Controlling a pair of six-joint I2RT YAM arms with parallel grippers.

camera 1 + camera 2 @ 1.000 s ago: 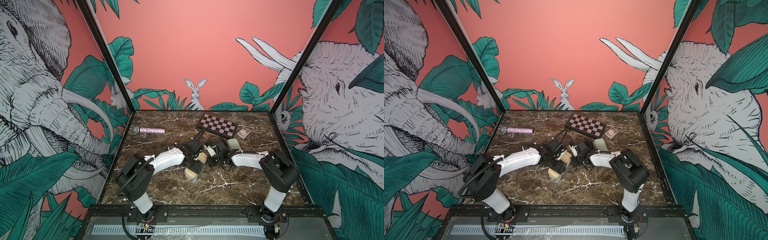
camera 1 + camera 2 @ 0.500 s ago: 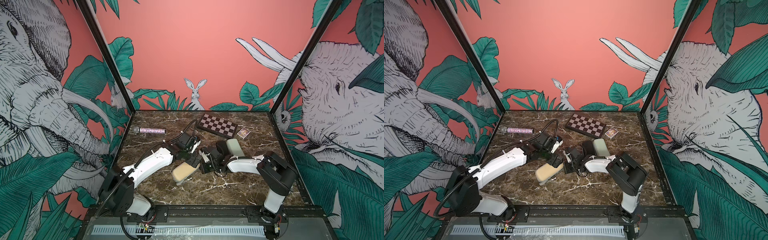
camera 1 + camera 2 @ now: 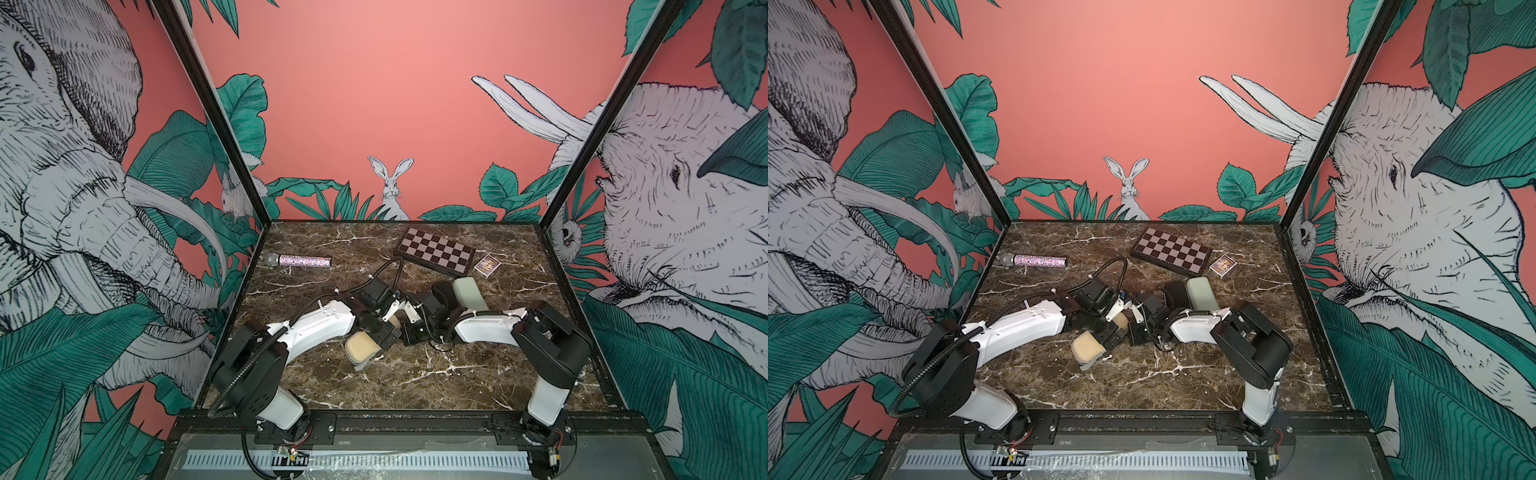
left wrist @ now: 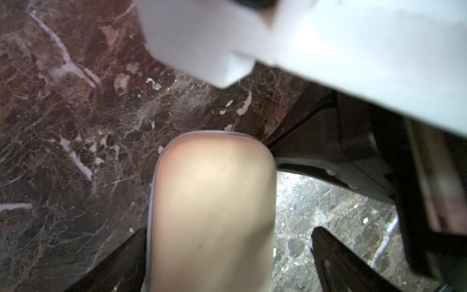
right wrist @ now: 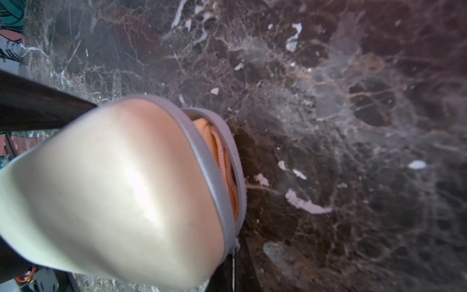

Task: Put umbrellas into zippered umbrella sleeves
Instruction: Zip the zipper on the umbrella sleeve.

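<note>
**A:** Beige sleeve point(image 3: 362, 348), position?

**B:** Lying on the marble table point(image 3: 415, 386), about mid-table, with its rounded near end toward the front edge. The zip is partly undone. In the right wrist view the grey zip edges gape and a tan umbrella point(image 5: 222, 161) shows inside.

**A:** Change against half a second back?

**B:** Then most of the sleeve's length lay uncovered, and the left gripper point(image 3: 384, 332) sat behind it, nearer the back wall. Now that gripper has come over the far half, so only the near end shows in both top views. The sleeve itself has hardly shifted.

**A:** Sleeve versus grippers?

**B:** Left gripper: jaws spread wide, with the sleeve between the fingers point(image 4: 118, 257). One finger is close against the sleeve's side, the other stands apart with bare marble between. It is not clamped. Right gripper point(image 3: 406, 331): closed, just beside the sleeve's far end. Cannot tell whether it nips anything.

**A:** Surroundings?

**B:** The black sleeve point(image 3: 442, 291) and mint sleeve point(image 3: 467, 291) lie side by side behind the right arm. The chessboard box point(image 3: 434, 251) and card pack point(image 3: 487, 265) are beyond them. The microphone point(image 3: 299, 261) is at back left.
</note>
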